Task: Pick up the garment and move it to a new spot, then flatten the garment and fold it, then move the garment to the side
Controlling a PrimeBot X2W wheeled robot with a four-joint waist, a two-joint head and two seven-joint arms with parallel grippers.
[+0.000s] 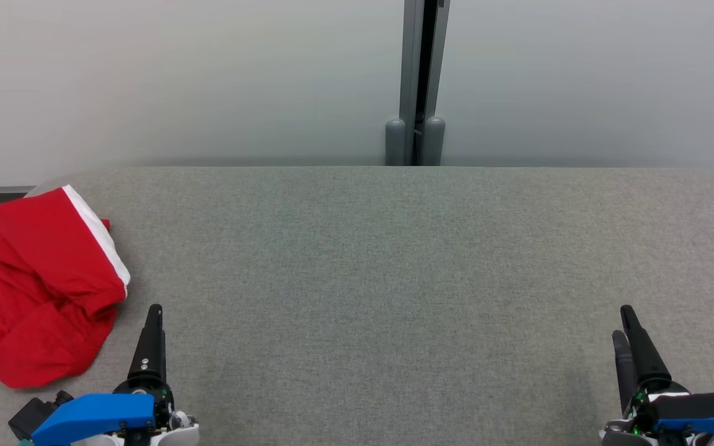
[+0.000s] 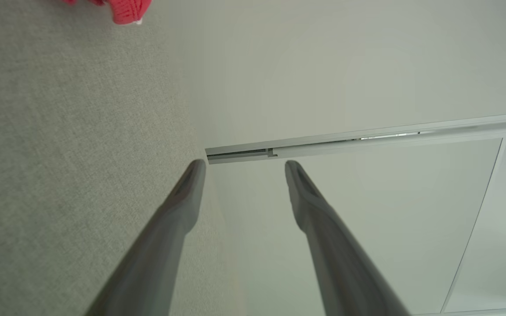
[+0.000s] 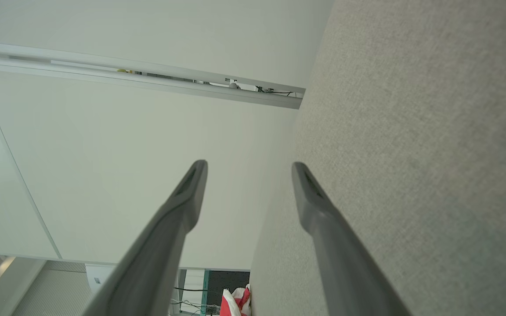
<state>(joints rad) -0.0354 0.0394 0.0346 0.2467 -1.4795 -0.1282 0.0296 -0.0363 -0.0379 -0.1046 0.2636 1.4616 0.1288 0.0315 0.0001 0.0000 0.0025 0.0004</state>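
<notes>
Red garment point(image 1: 41, 279) heaped near left tool point(image 2: 244, 164); right tool point(image 3: 248, 164) well apart; both tools spread wide, empty

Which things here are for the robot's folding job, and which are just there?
For the job: red garment; left gripper, right gripper, both open; grey table it lies on.
Just there: grey post, pale wall behind.

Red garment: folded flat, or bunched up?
Bunched up: the red garment lies in a rumpled heap at the table's left edge, white trim showing.
</notes>
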